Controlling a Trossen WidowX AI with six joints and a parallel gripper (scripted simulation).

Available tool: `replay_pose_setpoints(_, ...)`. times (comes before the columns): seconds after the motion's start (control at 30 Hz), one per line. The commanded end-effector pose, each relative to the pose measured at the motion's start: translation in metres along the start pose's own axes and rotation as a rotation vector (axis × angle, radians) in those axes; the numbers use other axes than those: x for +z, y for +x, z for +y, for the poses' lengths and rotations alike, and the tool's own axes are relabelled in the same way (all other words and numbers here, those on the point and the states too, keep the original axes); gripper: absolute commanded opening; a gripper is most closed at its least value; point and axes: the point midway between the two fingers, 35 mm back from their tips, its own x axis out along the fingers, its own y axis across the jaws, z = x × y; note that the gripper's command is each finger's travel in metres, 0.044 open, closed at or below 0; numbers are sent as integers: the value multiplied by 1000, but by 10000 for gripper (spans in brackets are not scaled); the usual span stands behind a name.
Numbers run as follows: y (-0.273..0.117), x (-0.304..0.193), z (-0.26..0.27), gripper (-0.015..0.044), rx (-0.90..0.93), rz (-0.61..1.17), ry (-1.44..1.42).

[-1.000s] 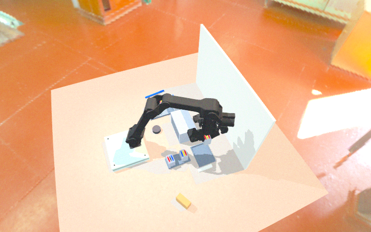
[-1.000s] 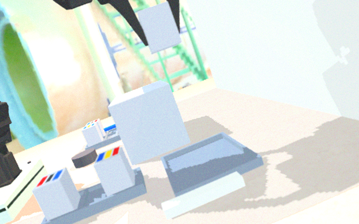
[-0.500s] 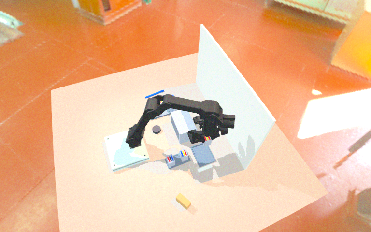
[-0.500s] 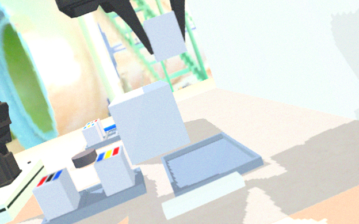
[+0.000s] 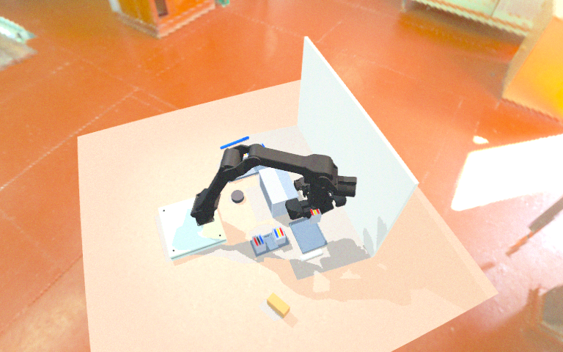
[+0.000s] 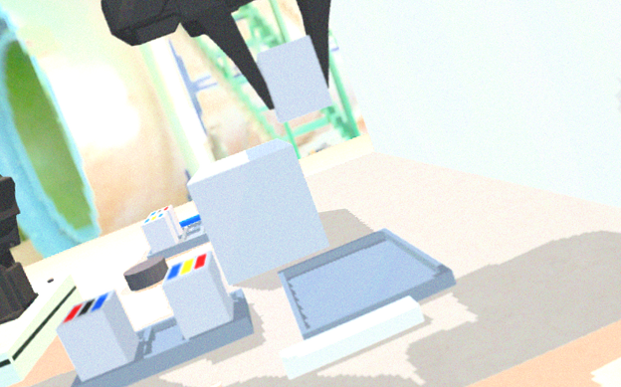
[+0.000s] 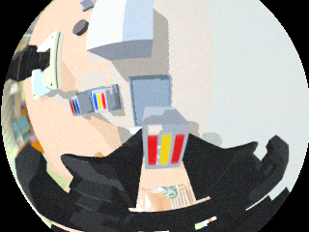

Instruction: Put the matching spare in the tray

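Top view: orange floor is seen around a pale bench with a white upright panel at right of centre. The claw is closed on a spare block striped red, yellow, red, held high above the tray.

Exterior view: the block is pinched between dark fingers at upper centre, well clear of the tray at lower centre. Two striped spares are seated in a holder at lower left. A large plain box is seen behind the tray.

Wrist view: the block is gripped at frame centre, the tray just above it.
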Motion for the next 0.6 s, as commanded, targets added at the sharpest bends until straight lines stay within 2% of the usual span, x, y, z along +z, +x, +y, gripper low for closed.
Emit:
replay_pose_setpoints(0.0,3,0,-1,0,-3,-4,-4)
replay_pose_setpoints(0.57,15,0,-2,0,-3,-4,-4)
